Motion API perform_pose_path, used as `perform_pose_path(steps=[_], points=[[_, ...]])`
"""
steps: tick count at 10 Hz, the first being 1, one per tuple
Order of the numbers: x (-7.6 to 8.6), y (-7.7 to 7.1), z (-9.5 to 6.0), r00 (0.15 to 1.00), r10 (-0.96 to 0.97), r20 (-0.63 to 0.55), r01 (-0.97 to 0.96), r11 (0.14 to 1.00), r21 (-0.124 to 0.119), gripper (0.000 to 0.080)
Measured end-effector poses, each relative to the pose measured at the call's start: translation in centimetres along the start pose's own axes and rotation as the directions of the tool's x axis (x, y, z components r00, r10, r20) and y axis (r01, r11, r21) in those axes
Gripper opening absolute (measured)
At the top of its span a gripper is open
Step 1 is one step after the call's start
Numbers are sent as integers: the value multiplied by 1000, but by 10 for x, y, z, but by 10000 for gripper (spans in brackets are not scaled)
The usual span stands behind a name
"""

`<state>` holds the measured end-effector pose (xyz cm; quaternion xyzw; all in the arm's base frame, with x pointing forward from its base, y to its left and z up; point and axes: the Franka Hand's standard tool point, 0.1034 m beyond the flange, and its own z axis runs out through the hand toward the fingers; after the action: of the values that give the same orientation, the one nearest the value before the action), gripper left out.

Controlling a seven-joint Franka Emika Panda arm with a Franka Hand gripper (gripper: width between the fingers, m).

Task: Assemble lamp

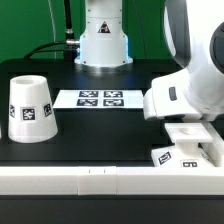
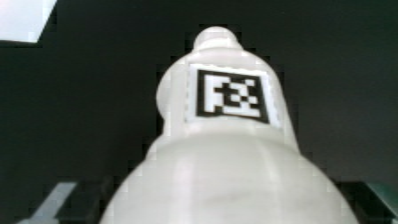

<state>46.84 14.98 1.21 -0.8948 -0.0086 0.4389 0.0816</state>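
Closest to the wrist camera: the bulb (image 2: 222,150), white, filling most of that view. Broad round body right by the lens, tapering to a slim neck (image 2: 217,45) that points away over the dark table (image 2: 71,110). On the taper, facing the camera, a black-and-white square tag (image 2: 237,97). Gripper (image 2: 210,205) astride the broad body, with a grey finger (image 2: 54,200) showing on either side of it. Contact between pads and plastic falls outside the frame, so cannot tell whether clenched on the bulb or released. Past the bulb, a cropped white patch (image 2: 18,20), too little of it visible to identify.

In the exterior view, nearest, a white rail (image 1: 100,178) along the bottom of the frame. Just behind it, low on the exterior view's right, the flat stepped base (image 1: 185,150), tags on its near edge. Behind the base, the blocky end of the arm (image 1: 190,75), filling the upper right of the frame and hiding bulb and fingers from this camera.

Farther back, on the exterior view's left at mid-height, the shade (image 1: 32,108): cup-like, standing wide end down and narrow end up, tags on its wall, well apart from the base. Inside hidden, contents impossible to tell.

Beyond, at the frame's centre, the marker board (image 1: 100,98), flat on the table. Farthest, at top centre, the arm's white pedestal (image 1: 103,40).
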Motion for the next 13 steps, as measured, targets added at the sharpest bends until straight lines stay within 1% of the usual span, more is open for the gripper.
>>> perform_pose_path(steps=[1,2,3,4,5,6,7,8,9,10,11,13], points=[[-2,1,-5,1000,-18,-7,18,1000,3,573],[-7,1,-15,999,-36,-23,37,999,5,574],[-17,1,-28,998,-56,-28,56,998,11,574],[-34,0,-49,997,-70,-40,71,997,21,574],[-48,1,-71,995,-77,-64,79,997,26,574],[-60,2,-92,993,-79,-84,81,996,29,574],[-69,3,-110,990,-78,-121,82,996,32,574],[-72,3,-119,987,-78,-142,83,996,32,574],[-62,2,-122,975,-73,-208,81,996,30,574],[-58,3,-127,950,-64,-304,75,997,25,574],[-59,4,-128,928,-57,-369,69,997,19,574],[-51,7,-133,863,-46,-504,59,998,11,574]])
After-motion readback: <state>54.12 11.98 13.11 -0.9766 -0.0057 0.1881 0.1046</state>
